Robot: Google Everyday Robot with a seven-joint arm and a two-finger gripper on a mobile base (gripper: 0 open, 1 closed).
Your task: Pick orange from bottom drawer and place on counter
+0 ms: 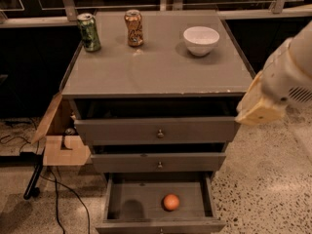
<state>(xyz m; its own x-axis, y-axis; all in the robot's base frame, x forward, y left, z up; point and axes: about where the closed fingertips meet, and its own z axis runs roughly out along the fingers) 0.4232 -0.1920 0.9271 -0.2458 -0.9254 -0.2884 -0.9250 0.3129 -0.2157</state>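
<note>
Hand [258,108] hangs right of the surface [161,67], its grip impossible to tell; orange [171,202] lies far below-left, inside the open bottom drawer [139,204].

Counter [161,72] holds green can [89,31], brown can [133,28], white bowl [201,40]; claw [260,107] beside its right edge.

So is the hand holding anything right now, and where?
Nothing visible. The orange lies in the open bottom drawer; the hand is off the cabinet's right side, well above it.
</note>
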